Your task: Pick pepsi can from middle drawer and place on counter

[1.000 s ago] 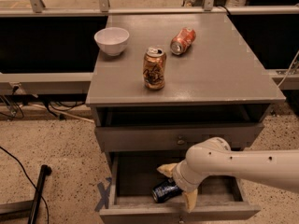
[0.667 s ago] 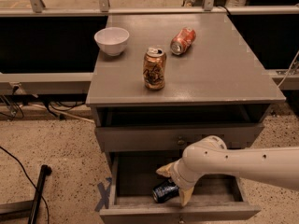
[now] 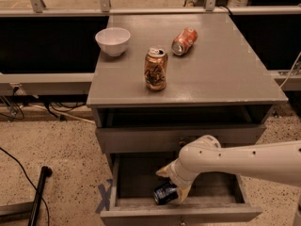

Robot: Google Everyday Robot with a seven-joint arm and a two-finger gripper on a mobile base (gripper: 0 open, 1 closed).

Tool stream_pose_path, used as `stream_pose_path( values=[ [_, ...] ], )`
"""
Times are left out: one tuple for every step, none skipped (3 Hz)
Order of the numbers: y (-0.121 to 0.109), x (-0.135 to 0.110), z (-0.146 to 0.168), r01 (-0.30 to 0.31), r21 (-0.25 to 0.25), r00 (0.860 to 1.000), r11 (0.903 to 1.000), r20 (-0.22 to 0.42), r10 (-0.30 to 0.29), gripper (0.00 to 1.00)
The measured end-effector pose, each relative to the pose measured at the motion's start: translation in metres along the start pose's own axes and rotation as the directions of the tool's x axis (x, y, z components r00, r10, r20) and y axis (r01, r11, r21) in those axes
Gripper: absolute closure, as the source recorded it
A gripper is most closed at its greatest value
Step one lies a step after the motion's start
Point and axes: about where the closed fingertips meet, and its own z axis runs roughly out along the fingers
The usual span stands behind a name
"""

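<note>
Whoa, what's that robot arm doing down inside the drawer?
The robot's white arm is reaching into the open middle drawer. Its gripper is right at the pepsi can, which lies on its side near the drawer's front. The jaws look spread apart, so the can isn't picked up yet. Up on the counter are a gold-brown can, an orange-red can on its side and a white bowl.

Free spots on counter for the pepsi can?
On the counter the right half, from the orange-red can to the right edge, is bare; so is the front-left corner in front of the bowl. Open on both sides of the gold-brown can. The claw sits in the middle drawer at the pepsi can.
</note>
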Motion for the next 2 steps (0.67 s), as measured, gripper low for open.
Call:
stream_pose_path(
  values=[
    [0.001, 0.007, 0.023, -0.025, -0.024, 1.0, 0.9994, -0.001, 0.025, 0.21],
    [0.003, 0.008, 0.043, -0.063, -0.054, 0.998, 0.9966, -0.003, 0.063, 0.21]
  ],
)
